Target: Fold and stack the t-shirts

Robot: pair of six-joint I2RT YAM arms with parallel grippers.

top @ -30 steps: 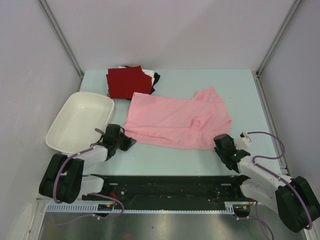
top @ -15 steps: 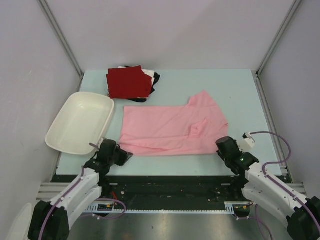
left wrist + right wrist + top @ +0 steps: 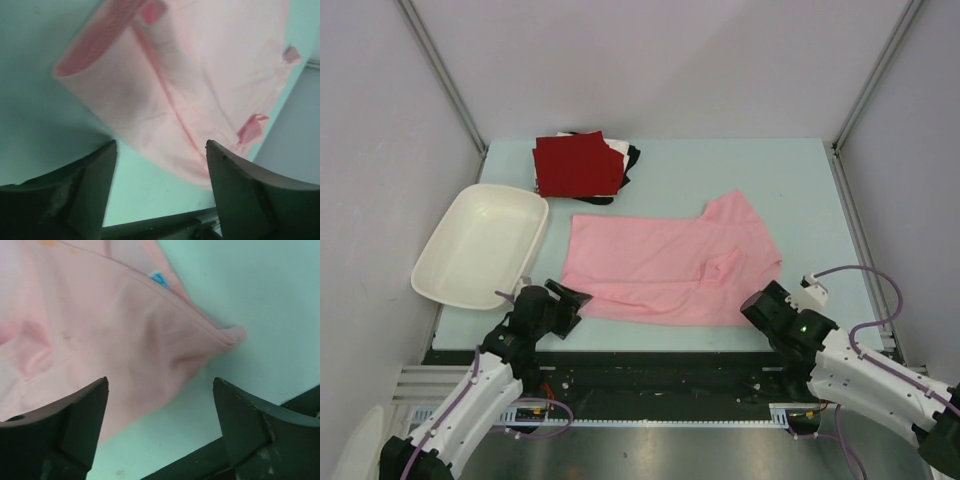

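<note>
The left gripper (image 3: 566, 300) sits low by the near edge of the tabletop (image 3: 800, 180). Its two fingers (image 3: 85, 195) are spread wide and hold nothing. Just past their tips lies the near left corner of the pink t-shirt (image 3: 660, 270).

The right gripper (image 3: 758, 304) is also low by the near edge, at the shirt's near right corner. Its fingers (image 3: 75, 420) are wide apart too and hold nothing. That corner of the cloth rests on the tabletop, in line with the gap between them.

The pink t-shirt is spread out in the middle of the tabletop, close to the near edge. It has some bumps on its right side, and a sleeve sticks out toward the far right.

In the far left corner is a pile of folded shirts. The dark red t-shirt (image 3: 577, 165) is on top. The white t-shirt (image 3: 617, 147) and the black t-shirt (image 3: 633, 157) peek out on its right side. A white tub (image 3: 480, 245) sits at the left edge, near the left gripper.
</note>
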